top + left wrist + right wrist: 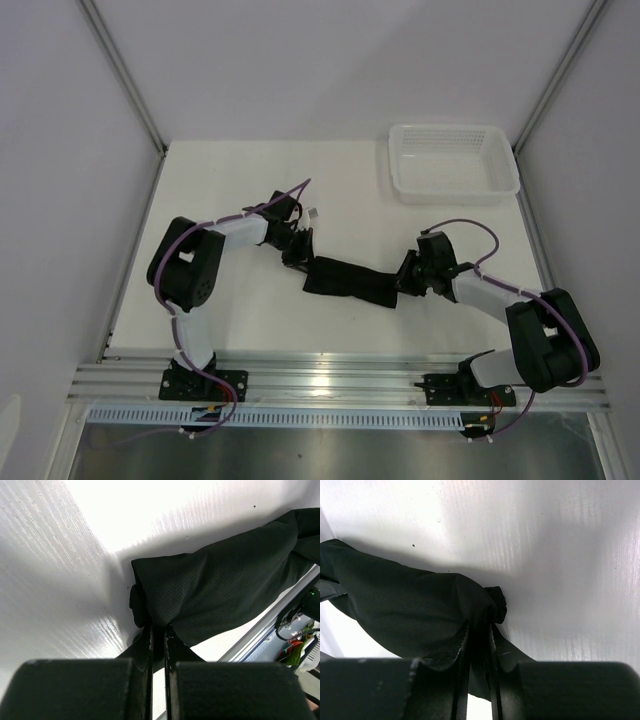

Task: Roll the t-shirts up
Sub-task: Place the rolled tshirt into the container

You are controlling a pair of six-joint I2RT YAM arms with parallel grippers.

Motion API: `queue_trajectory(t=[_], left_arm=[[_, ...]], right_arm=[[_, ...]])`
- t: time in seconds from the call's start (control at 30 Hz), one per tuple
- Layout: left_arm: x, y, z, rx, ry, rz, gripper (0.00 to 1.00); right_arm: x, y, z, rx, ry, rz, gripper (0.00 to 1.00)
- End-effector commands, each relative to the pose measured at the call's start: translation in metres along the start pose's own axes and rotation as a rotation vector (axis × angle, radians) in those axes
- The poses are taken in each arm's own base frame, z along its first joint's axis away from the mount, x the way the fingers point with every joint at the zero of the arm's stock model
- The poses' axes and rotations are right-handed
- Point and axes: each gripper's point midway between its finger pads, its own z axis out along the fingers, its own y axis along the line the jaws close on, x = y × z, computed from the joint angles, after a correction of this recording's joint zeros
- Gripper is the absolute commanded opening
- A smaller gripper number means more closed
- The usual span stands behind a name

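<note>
Black t-shirt [352,280] held at both ends on the bench [240,180].
I see it bunched into a narrow band near the middle. My left end effector [300,258] pinches its left end and my right end effector [405,278] pinches its right end, each with fingers nearly together on the fabric. I can't tell whether it is rolled or merely folded.

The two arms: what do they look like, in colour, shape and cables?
The left arm and the right arm match: bulky black joint housings, pale grey-white links, and a purple cable looping along each. The left gripper and right gripper are black, each with two thin flat fingers. No markings are visible.
</note>
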Motion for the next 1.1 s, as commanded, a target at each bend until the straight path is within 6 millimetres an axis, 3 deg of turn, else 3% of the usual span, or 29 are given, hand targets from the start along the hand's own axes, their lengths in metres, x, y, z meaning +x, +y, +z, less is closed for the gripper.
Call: queue_trajectory(t=[0.0,0.03,0.53,0.8,1.07], left_arm=[[-0.009,-0.001,-0.013,-0.016,-0.049,0.052,0.01],[-0.009,-0.002,-0.013,-0.011,-0.049,0.058,0.01],[-0.038,-0.033,-0.042,0.039,-0.128,0.185,0.01],[-0.038,-0.041,-0.043,0.046,-0.123,0.200,0.01],[-0.053,-0.054,-0.054,0.042,-0.157,0.256,0.01]], right_arm=[[0.007,-0.012,0.000,0.019,0.017,-0.048,0.09],[0.008,-0.014,0.001,0.025,0.019,-0.058,0.00],[-0.030,0.006,-0.019,0.009,-0.099,-0.212,0.00],[-0.040,0.015,-0.025,-0.010,-0.126,-0.246,0.00],[-0.065,0.033,-0.042,-0.017,-0.191,-0.318,0.00]])
